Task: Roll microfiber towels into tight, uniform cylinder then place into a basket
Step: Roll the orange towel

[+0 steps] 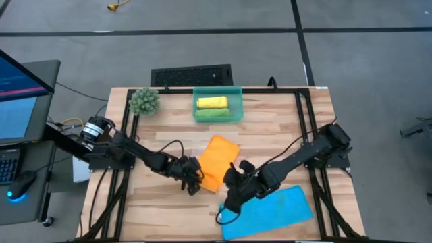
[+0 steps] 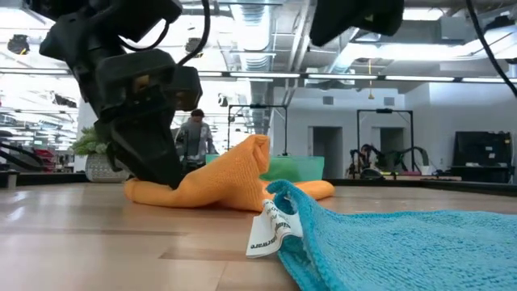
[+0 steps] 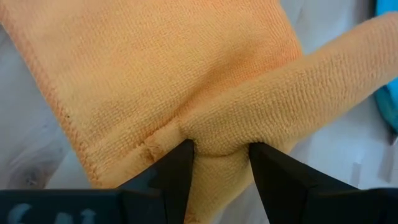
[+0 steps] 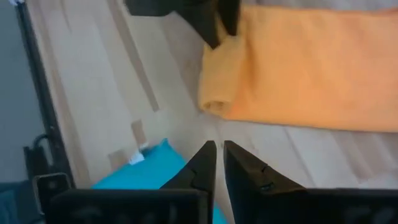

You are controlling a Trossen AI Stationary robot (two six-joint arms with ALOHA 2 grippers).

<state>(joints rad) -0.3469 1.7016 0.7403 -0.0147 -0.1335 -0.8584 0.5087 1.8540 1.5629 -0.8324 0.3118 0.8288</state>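
Big open workshop with a grey concrete floor (image 1: 364, 61) crossed by dark seam lines, and a yellow cable (image 1: 118, 5) lying loose on it. Light wood table (image 1: 169, 128) sits in a black frame. A desk with a lit monitor (image 1: 17, 88) stands off to 1 side, and a black floor grate lies behind the table. Bright ceiling lights (image 2: 420, 50), exposed pipes, white walls, and a person (image 2: 194, 137) standing further back.

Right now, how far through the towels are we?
Done: yellow roll and green roll lie in the basket. In hand: the left gripper pinches a fold of the orange towel, not yet rolled; the right gripper hovers empty beside it. Left: the blue towel, flat.
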